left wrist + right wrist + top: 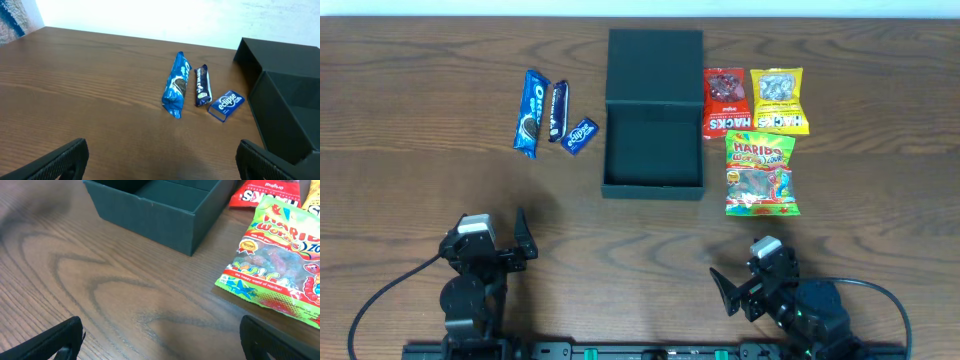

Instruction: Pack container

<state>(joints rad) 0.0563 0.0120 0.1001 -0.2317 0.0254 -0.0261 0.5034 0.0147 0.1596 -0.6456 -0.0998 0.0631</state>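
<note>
Packet (531,112): Oreo; box (226,104): eclipse; green bag (761,175): Haribo; red bag (725,103), yellow bag (778,100): Hacks.

container (653,150) central | left of it: Oreo pack (531,113), bar (558,110), Eclipse box (582,135) | right: Hacks bag (726,103), second Hacks bag (778,101), Haribo bag (761,174) before them

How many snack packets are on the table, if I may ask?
6: Oreo, dark bar, Eclipse left of the container; red Hacks, yellow Hacks, Haribo right. None seems hidden.
</note>
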